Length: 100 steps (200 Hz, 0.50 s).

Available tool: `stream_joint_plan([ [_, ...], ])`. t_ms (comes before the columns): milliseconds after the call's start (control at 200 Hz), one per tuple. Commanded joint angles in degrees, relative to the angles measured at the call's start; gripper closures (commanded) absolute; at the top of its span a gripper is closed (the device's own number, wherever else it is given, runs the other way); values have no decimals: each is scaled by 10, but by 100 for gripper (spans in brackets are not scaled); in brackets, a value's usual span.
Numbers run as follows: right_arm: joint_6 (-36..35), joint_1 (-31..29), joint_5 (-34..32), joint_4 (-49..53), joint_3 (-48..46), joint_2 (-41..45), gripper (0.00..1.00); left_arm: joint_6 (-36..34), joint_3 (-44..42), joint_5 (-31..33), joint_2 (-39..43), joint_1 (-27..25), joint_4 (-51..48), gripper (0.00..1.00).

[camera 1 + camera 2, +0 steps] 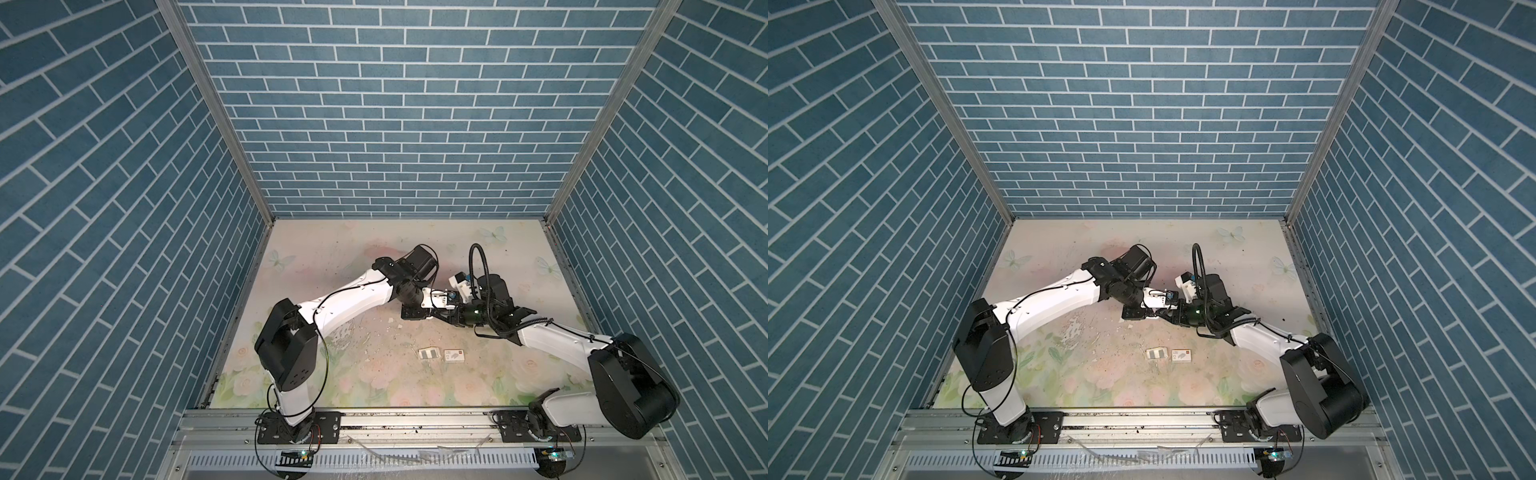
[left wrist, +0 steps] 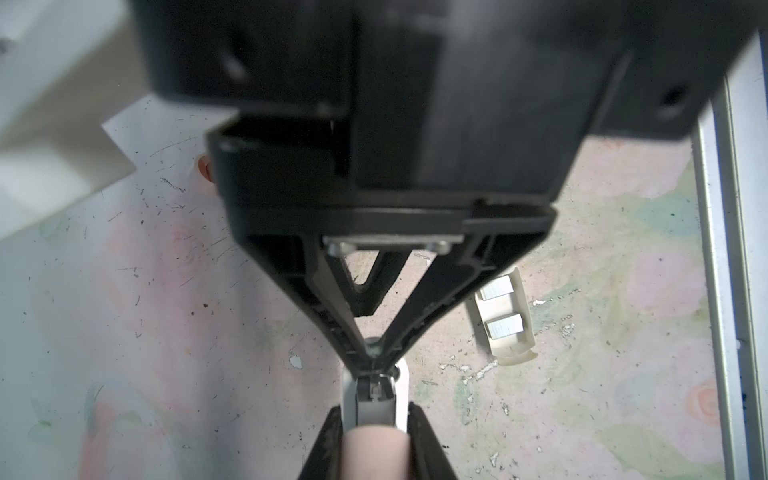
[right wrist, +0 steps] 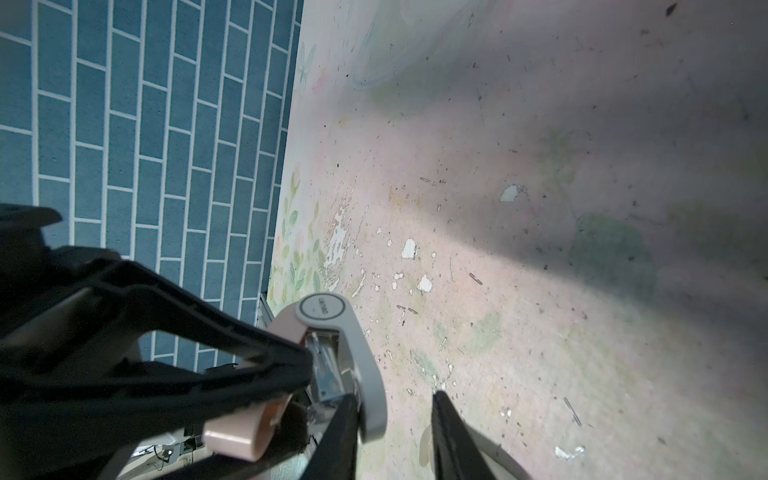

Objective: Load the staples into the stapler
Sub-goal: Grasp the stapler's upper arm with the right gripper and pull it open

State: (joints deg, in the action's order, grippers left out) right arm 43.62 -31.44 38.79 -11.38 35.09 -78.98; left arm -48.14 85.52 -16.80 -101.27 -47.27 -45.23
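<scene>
Well — left gripper [image 2: 374, 355] pinches the open stapler [image 3: 322, 309].

Table [image 1: 324, 266] has a flowery print, pretty scuffed, with a chipped patch [image 1: 349, 336] left of the middle. A small white box with a red mark [image 1: 454, 355] sits toward the front edge, just beside an open white tray [image 1: 429, 353]. Blue brick walls [image 1: 395, 124] all round.

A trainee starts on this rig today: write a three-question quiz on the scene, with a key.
1. True or false: nothing is touching the stapler.
2. How many blocks of staples lie in the open tray? A one, B two, C four.
3. Fill in: the white cardboard box lies ___ the tray.
Key: 1 false, the left gripper grips the stapler; 2 B; 3 beside.
</scene>
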Motion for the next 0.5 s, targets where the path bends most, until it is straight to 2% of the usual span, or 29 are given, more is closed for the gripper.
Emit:
stream_joint_plan([
  [0,-7,-2,-8,2,-3,-10,69,16,26,-30,-3,-5,1,96],
  [155,-4,-2,-13,-12,-7,-25,70,36,45,-45,0,-5,-7,96],
  [495,43,-5,-1,-126,-17,-71,70,90,73,-83,4,-2,0,96],
])
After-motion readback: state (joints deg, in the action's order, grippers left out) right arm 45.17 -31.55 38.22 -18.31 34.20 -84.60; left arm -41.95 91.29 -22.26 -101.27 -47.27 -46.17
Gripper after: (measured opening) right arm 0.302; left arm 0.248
